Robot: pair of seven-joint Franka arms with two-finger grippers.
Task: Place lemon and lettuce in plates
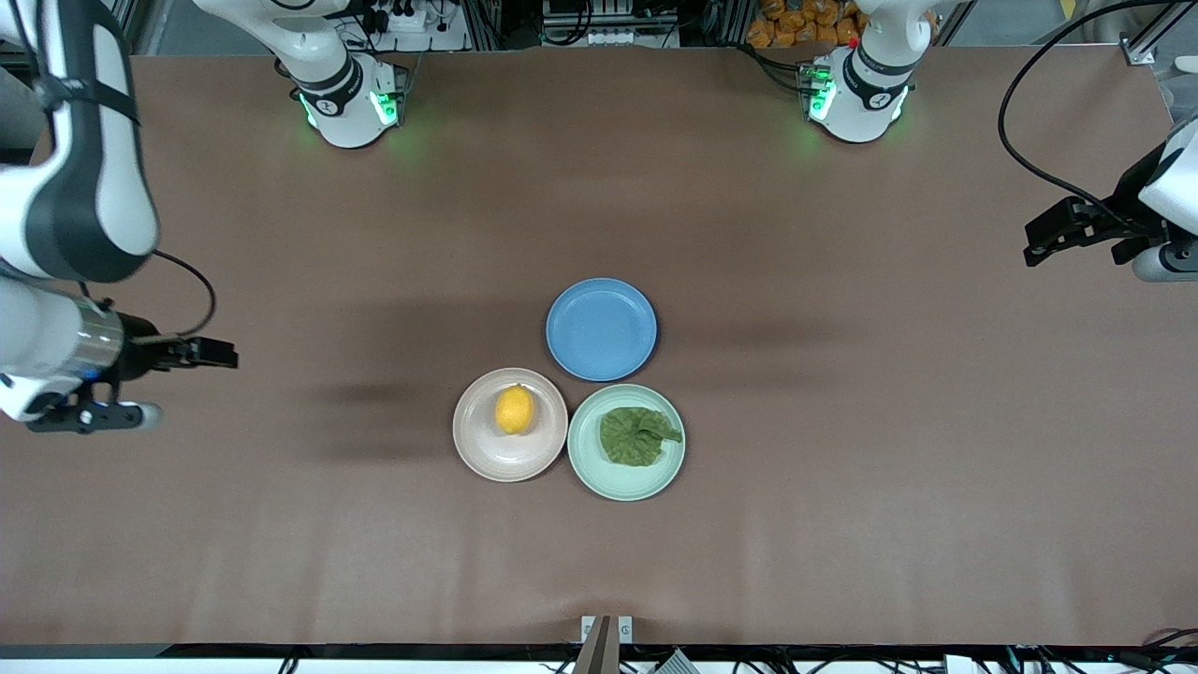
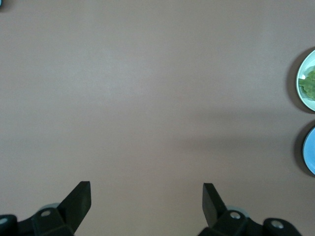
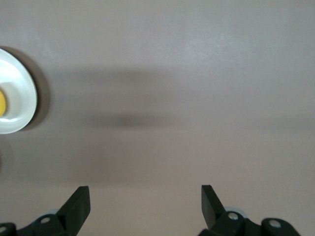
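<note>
Lettuce (edge-cropped) on green plate

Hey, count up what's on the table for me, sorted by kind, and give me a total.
Plates: 3, namely beige-pink plate, mint green plate and blue plate
Lemon: 1
Lettuce: 1
Total: 5

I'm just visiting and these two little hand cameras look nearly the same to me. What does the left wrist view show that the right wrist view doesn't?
Only the left wrist view shows the mint green plate holding the lettuce, plus the blue plate's edge. Only the right wrist view shows the beige-pink plate with the lemon. Both show bare brown table and an open pair of black fingers, holding nothing.
</note>
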